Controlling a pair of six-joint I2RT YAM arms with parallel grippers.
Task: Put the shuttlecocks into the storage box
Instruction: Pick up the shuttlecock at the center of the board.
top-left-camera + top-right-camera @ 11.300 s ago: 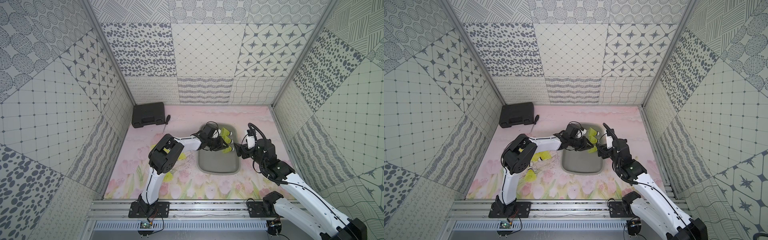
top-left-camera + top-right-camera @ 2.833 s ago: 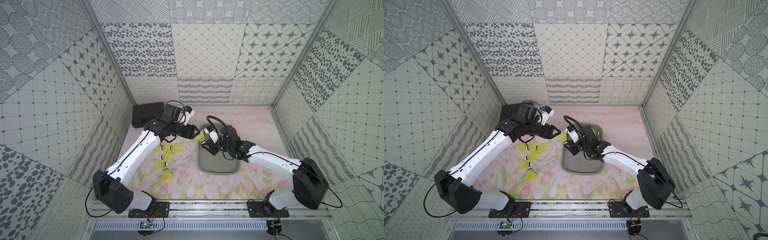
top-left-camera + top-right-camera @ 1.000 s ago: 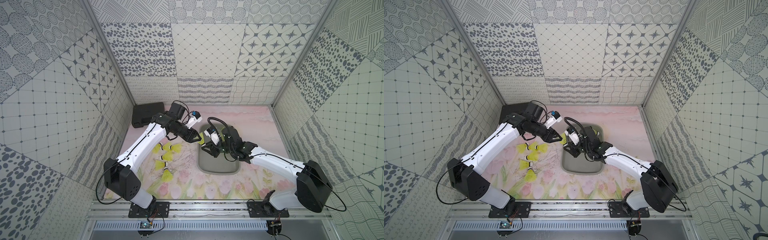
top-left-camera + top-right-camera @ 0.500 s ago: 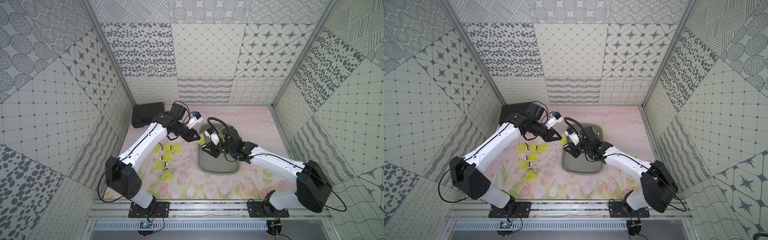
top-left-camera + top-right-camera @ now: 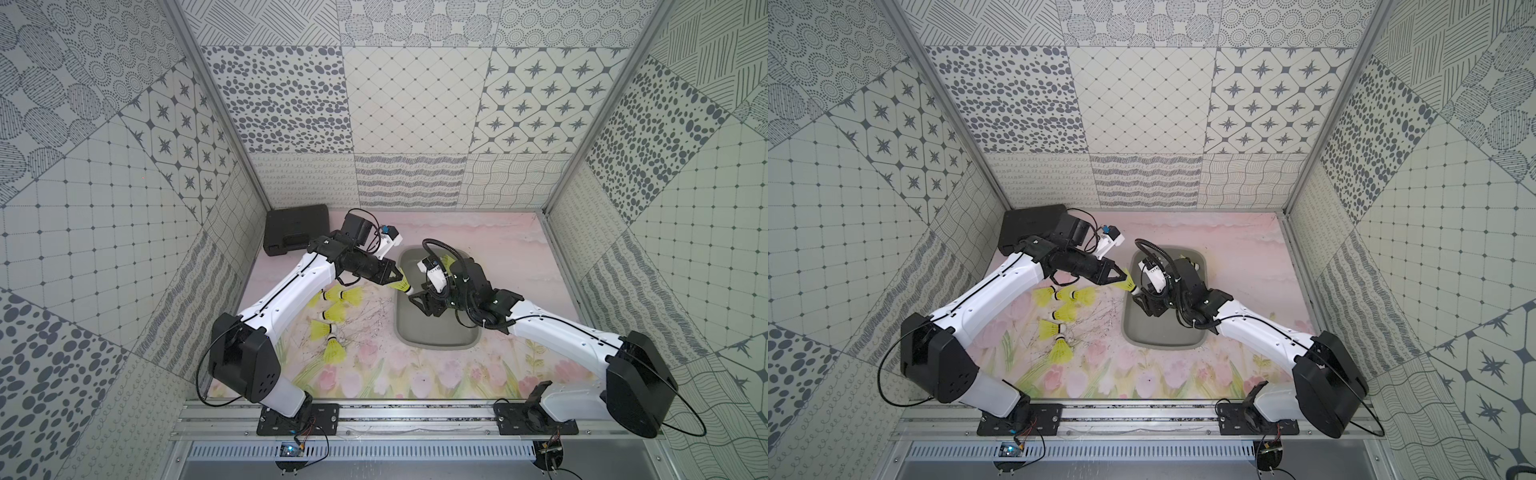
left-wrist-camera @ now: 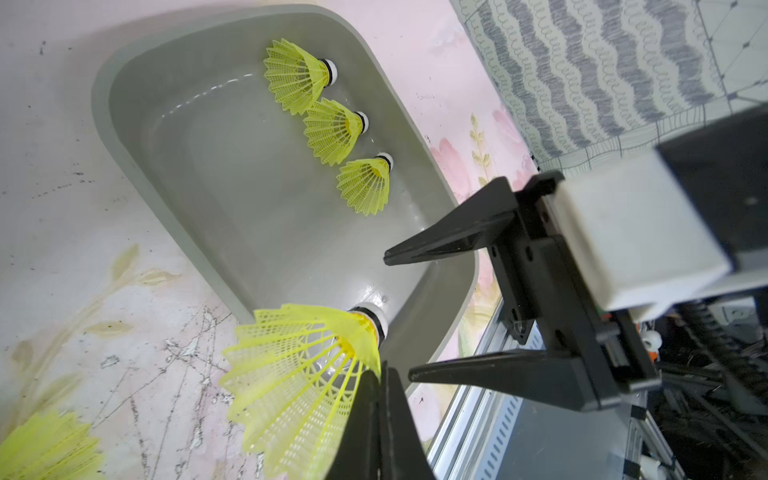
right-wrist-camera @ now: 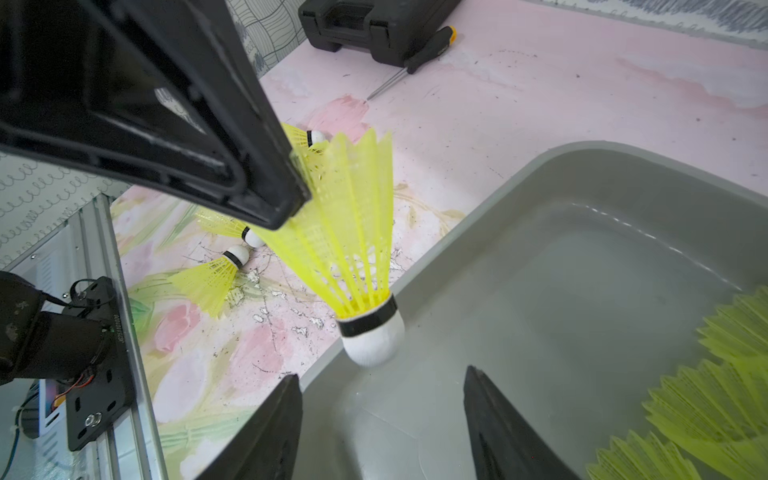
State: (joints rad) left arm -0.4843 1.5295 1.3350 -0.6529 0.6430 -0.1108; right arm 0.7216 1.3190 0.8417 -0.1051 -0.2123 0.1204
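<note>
Neon-yellow mesh-skirted shuttlecock (image 7: 357, 249), white tip, black band, pinched by left hand (image 7: 297, 198).

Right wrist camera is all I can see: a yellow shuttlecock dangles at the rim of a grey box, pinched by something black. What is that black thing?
Observer: It is the left claw, shut on the skirt of the held shuttlecock; a top view shows it plainly.
Operator: And the yellow scraps at my picture's edge?
Observer: Those are three shuttlecocks lying in a row in the storage box, whole in the left wrist view.
Operator: Are many left outside?
Observer: At least five loose shuttlecocks lie on the floral mat beside the box, in both top views.
</note>
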